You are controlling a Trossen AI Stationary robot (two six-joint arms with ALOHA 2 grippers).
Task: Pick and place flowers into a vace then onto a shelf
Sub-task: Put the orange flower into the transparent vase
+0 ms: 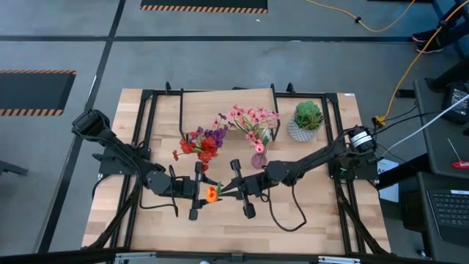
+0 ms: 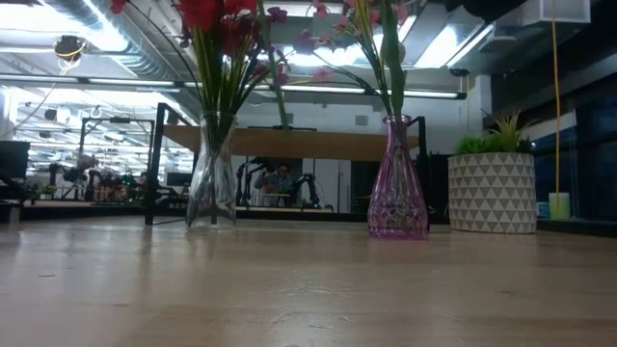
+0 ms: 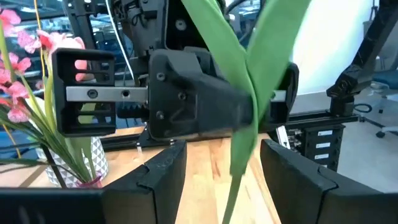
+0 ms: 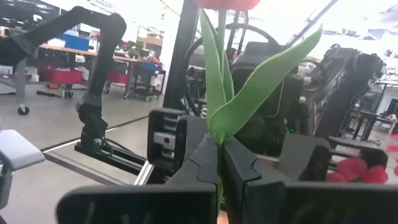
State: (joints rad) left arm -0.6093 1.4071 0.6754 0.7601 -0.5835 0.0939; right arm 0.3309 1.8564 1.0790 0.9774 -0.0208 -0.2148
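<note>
An orange flower (image 1: 212,194) on a green stem (image 3: 239,149) with long leaves stands upright above the table's middle. My right gripper (image 4: 221,163) is shut on it and reaches in from the right (image 1: 223,191). My left gripper (image 3: 230,183) faces it from the left (image 1: 205,192), open, one finger on either side of the stem without touching. A clear vase (image 2: 212,178) with red and purple flowers (image 1: 204,141) and a purple vase (image 2: 397,188) with pink flowers (image 1: 253,121) stand on the table. The shelf (image 2: 308,145) stands behind them. My right gripper pinches the flower's stem (image 4: 219,138) between its two fingers, just below where the leaves branch off. The fingers come in about level from the table's right side and lie across the stem. The flower stands upright in the hold, blossom (image 4: 221,3) up, clear of the table.
A round green plant in a white patterned pot (image 1: 308,121) stands at the far right of the table. Black frame rails (image 1: 139,147) run along both sides of the table. Bare tabletop (image 2: 308,289) lies in front of the vases.
</note>
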